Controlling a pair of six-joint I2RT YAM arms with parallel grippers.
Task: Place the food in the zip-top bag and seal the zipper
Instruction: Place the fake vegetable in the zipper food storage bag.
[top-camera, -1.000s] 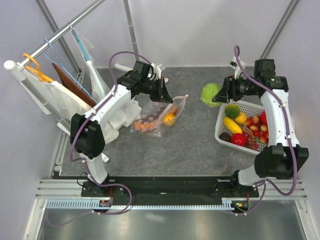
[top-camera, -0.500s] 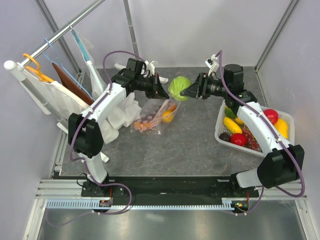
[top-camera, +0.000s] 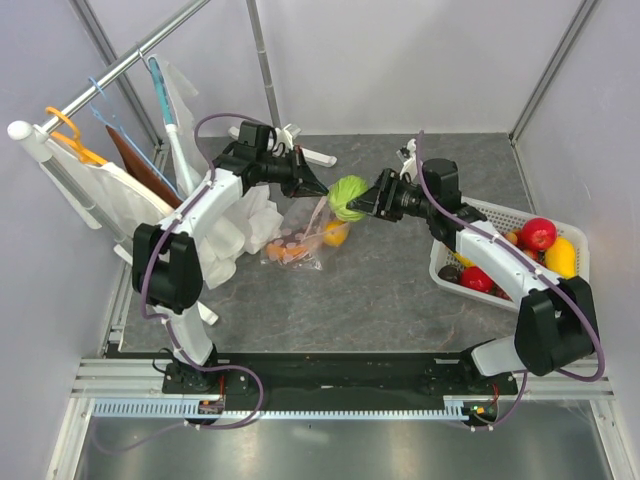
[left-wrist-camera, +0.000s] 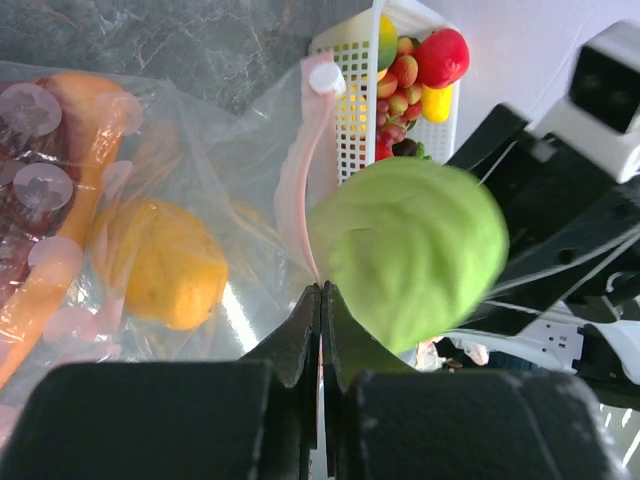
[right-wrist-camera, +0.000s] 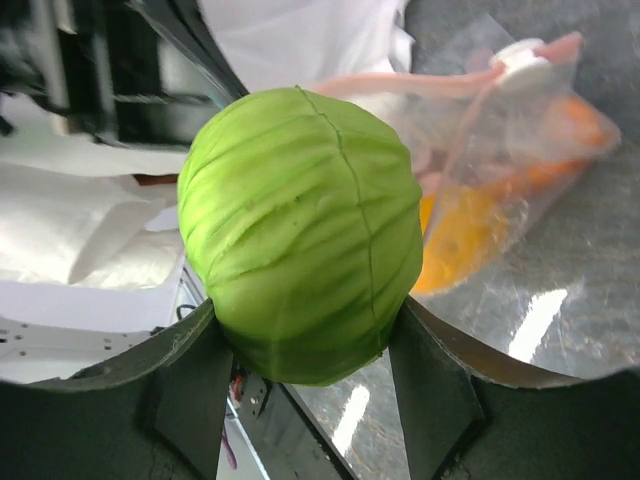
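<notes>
Two arms meet over the middle of the grey tabletop (top-camera: 390, 290); white cloth (top-camera: 105, 195) hangs from a rail at the far left, right beside the work; a white basket (top-camera: 437, 262) at the right holds the remaining food, a red apple (top-camera: 538, 233) and a yellow piece (top-camera: 560, 256) among it.

Between the arms lies the bag (top-camera: 300, 235), its bottom resting on the tabletop and its mouth lifted toward the far right, so its long axis slopes up from the near left to the left pincer (top-camera: 322, 188); that pincer is pressed together on the mouth edge, pinching the pink zipper strip (left-wrist-camera: 293, 190). A yellow-orange fruit (left-wrist-camera: 165, 265) and a long orange piece (left-wrist-camera: 60, 250) are already inside.

The right pincer (right-wrist-camera: 305, 310) is clamped on the green cabbage (right-wrist-camera: 300, 230), which hangs just beside the raised mouth on its right; the way in therefore runs down and to the left, along the bag's slope. The left arm is the one at the bag; the right carries the load.

What may get in the way is the mouth itself: only one lip looks held, and whether the gap is wide enough for so round a thing I cannot tell. The white slider (left-wrist-camera: 323, 78) sits at the strip's far end, so sealing is not yet begun.
</notes>
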